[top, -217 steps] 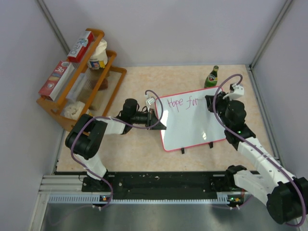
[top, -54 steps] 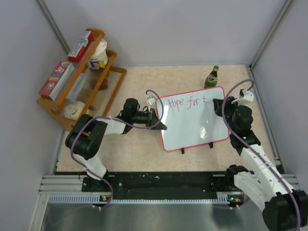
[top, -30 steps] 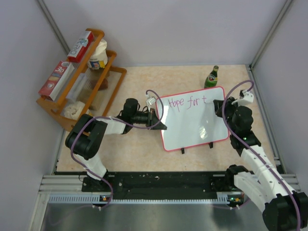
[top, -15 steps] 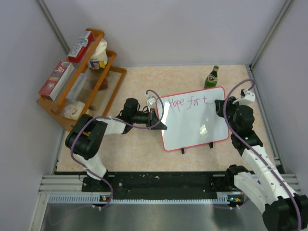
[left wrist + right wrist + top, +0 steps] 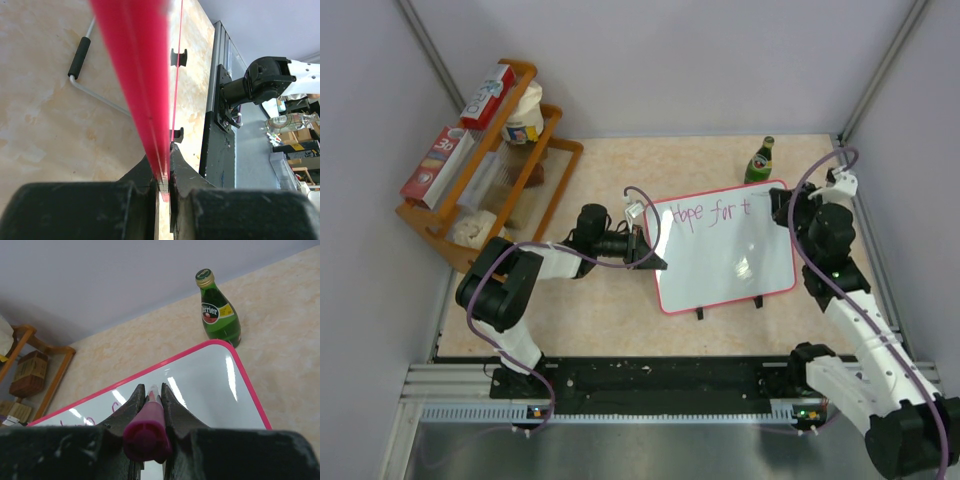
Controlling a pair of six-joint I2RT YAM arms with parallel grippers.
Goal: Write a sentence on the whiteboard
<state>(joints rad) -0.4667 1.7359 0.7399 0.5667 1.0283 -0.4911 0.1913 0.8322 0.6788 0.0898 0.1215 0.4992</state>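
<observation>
The whiteboard (image 5: 730,262) lies at the table's middle, white with a pink rim. Pink handwriting (image 5: 710,212) on its top line reads "Hope for t". My left gripper (image 5: 642,250) is shut on the board's left edge; in the left wrist view the red rim (image 5: 135,75) runs between its jaws (image 5: 164,170). My right gripper (image 5: 782,208) sits over the board's top right corner, shut on a magenta marker (image 5: 148,427). The marker's tip points at the white surface (image 5: 210,390) near that corner, just right of the last letter.
A green glass bottle (image 5: 759,160) stands just beyond the board's top right corner, close to my right gripper; it also shows in the right wrist view (image 5: 219,310). A wooden rack (image 5: 490,165) with boxes and jars stands at the back left. Walls close both sides.
Over seven seconds the writing grew from "Hope for" to "Hope for t". My right gripper with the marker moved right and back toward the board's top right corner. The left arm held still.
</observation>
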